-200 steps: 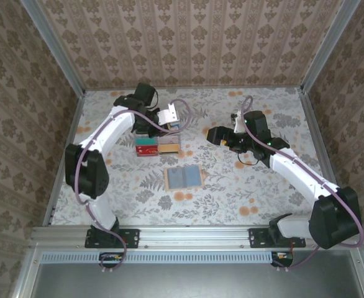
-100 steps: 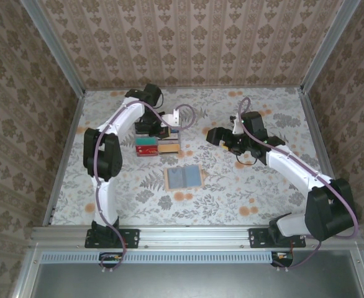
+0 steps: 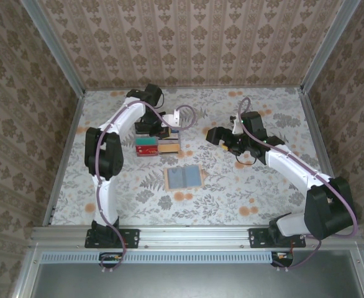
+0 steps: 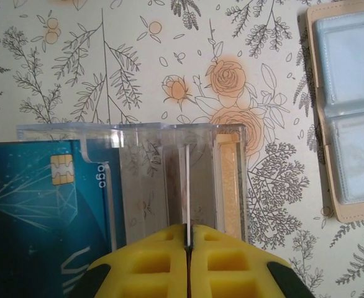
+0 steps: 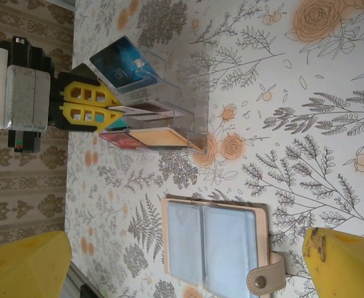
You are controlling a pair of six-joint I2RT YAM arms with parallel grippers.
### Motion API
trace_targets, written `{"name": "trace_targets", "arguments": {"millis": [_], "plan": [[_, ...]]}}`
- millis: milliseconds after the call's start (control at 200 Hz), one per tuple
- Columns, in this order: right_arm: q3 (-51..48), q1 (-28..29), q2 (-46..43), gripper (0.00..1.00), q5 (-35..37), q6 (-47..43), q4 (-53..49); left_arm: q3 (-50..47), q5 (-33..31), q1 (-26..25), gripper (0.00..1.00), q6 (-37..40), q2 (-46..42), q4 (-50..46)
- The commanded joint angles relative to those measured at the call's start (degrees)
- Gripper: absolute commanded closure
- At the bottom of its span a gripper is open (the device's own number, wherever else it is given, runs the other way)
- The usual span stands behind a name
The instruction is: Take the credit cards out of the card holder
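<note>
The card holder (image 3: pixel 184 177) lies open and flat, tan with blue-grey clear pockets (image 5: pixel 213 239), its snap tab at one end; it also lies at the right edge of the left wrist view (image 4: pixel 350 112). Credit cards sit in a clear organizer (image 3: pixel 157 144): a blue one (image 5: pixel 120 62) (image 4: pixel 39 217), a red one (image 5: pixel 123 141) and a tan-orange one (image 5: pixel 163 136). My left gripper (image 4: pixel 190 239) (image 5: pixel 110 110) is shut on a thin card seen edge-on (image 4: pixel 187 186) inside a middle slot. My right gripper (image 3: pixel 214 135) (image 5: pixel 188 248) hangs open above bare tablecloth.
The clear organizer's walls (image 4: pixel 138 133) are below my left fingertips. Floral tablecloth (image 3: pixel 232 192) spreads around the holder. Metal frame rails and patterned walls border the table at the back, left and right.
My left arm has folded in and brought its gripper over the organizer's slots. The right arm has barely moved.
</note>
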Motion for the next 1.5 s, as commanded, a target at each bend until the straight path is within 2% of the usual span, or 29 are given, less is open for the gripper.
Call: {"name": "trace_targets", "arguments": {"millis": [0, 75, 275, 445, 570, 730, 855, 980, 1090, 1175, 1260, 1340, 1420, 1495], "plan": [[-0.5, -0.3, 0.5, 0.03, -0.8, 1.2, 1.0, 1.1, 0.0, 0.2, 0.92, 1.5, 1.6, 0.6], [-0.7, -0.3, 0.5, 0.03, -1.0, 1.2, 1.0, 1.1, -0.3, 0.1, 0.92, 1.2, 1.7, 1.4], [-1.1, -0.4, 0.3, 0.03, -0.9, 1.3, 1.0, 0.5, -0.6, 0.1, 0.75, 0.8, 1.2, 2.4], [-1.2, -0.3, 0.2, 0.03, -0.9, 1.2, 0.9, 0.4, -0.3, 0.2, 0.72, 0.8, -0.1, 2.5], [-1.1, -0.1, -0.2, 0.03, -0.5, 0.0, -0.3, -0.4, 3.4, 0.4, 0.71, -0.8, -3.4, 4.1], [-0.4, 2.2, -1.6, 0.05, 3.8, -3.4, -5.1, -6.1, 5.8, 0.8, 0.69, -5.8, -10.5, 11.5], [0.6, 7.3, -2.4, 0.06, 10.3, -6.3, -9.6, -13.4, 4.6, 1.5, 0.68, -14.8, -17.2, 21.8], [2.5, 15.2, -1.3, 0.08, 17.6, -8.6, -13.1, -21.8, 1.2, 2.2, 0.67, -26.8, -24.6, 30.9], [5.2, 21.7, 3.1, 0.09, 22.1, -9.3, -15.6, -30.7, -3.5, 2.4, 0.66, -37.1, -31.8, 39.2], [8.4, 26.3, 7.2, 0.1, 24.6, -10.0, -17.4, -37.2, -9.0, 2.4, 0.61, -46.2, -37.0, 44.3], [12.1, 30.4, 11.9, 0.11, 27.4, -10.9, -19.7, -42.2, -14.6, 2.8, 0.53, -54.8, -41.1, 45.5], [15.2, 33.0, 16.3, 0.14, 28.7, -11.0, -21.8, -45.4, -16.6, 3.6, 0.5, -60.3, -44.2, 44.2], [16.9, 34.2, 19.6, 0.17, 28.6, -10.1, -22.1, -49.4, -18.7, 5.0, 0.46, -66.2, -47.3, 44.5], [17.8, 34.4, 22.2, 0.19, 28.7, -9.2, -22.3, -53.6, -20.7, 6.6, 0.36, -72.0, -50.4, 46.0]]}}
